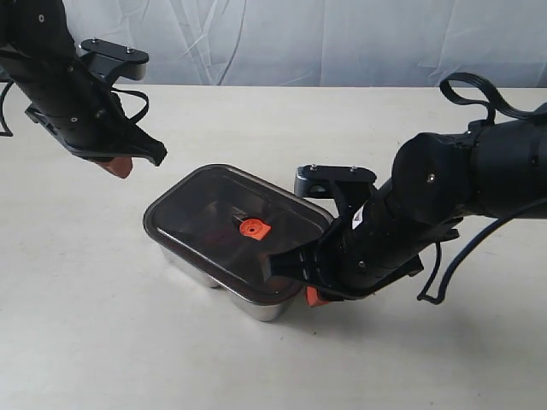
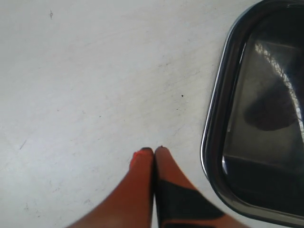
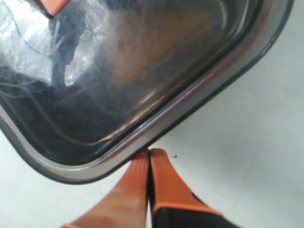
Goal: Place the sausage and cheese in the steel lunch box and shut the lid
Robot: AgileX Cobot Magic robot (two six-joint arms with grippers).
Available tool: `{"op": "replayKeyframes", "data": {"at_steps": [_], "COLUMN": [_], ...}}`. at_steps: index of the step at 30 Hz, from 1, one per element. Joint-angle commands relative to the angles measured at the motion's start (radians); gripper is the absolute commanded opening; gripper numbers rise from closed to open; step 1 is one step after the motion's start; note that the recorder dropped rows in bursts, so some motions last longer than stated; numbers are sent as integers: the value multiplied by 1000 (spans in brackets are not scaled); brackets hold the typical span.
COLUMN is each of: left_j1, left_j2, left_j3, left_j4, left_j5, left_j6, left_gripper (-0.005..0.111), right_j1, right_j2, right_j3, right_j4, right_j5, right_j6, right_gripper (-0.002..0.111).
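plainly, the steel lunch box (image 1: 192, 266) sits near the middle of the exterior frame on the pale surface (image 1: 85, 342), with the dark lid (image 1: 224, 209) lying flat on top and covering it rim to rim. its long axis runs on a diagonal, from centre left down toward lower centre, and the orange valve (image 1: 253, 228) marks the lid's middle. through the tinted lid the sausage and cheese cannot be made out

the right pincer (image 1: 313, 296) is closed and holds nothing. its tips are at the lid's rim on the box's lower right edge, and whether they touch it or stop just short i cannot tell. the right wrist view shows the same pincer (image 3: 149, 153) with both fingers pressed together beside the rounded rim of the lid (image 3: 142, 71)

the left pincer (image 1: 120, 166) is closed and empty in the upper left, apart from the box. in its wrist view the pincer (image 2: 153, 151) has bare surface around it, with the lid's curved edge (image 2: 266, 118) near

bare surface lies open along the lower left and bottom of the frame
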Motion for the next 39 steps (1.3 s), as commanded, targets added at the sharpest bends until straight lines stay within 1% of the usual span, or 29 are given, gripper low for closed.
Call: {"op": "replayKeyframes", "data": {"at_steps": [1, 8, 21, 28, 30, 32, 34, 37, 39], "left_j1": [-1, -1, -1, -1, -1, -1, -1, -1, -1], "left_j2": [-9, -9, -9, -9, -9, -9, -9, -9, -9], "left_j3": [-4, -4, -4, -4, -4, -4, -4, -4, -4], "left_j4": [-2, -2, -2, -2, -2, -4, -15, -56, -72], "left_j5": [3, 3, 3, 5, 9, 11, 11, -3, -23], "left_j6": [-3, -3, -3, -3, -3, -3, -2, 25, 25], "left_gripper": [0, 0, 0, 0, 0, 0, 0, 0, 0], "right_j1": [2, 2, 2, 2, 2, -1, -1, -1, -1], "right_j2": [0, 0, 0, 0, -5, -29, -65, -145, -193], "right_j3": [-5, -5, -5, -5, -5, -5, -5, -5, -16], "right_j4": [4, 6, 68, 57, 28, -45, -151, -367, -474], "right_j5": [6, 13, 7, 25, 52, 81, 89, 89, 100], "right_j6": [-8, -8, -8, -8, -7, 21, 115, 333, 422], "right_gripper": [-1, -1, -1, -1, -1, -1, -1, -1, -1]}}
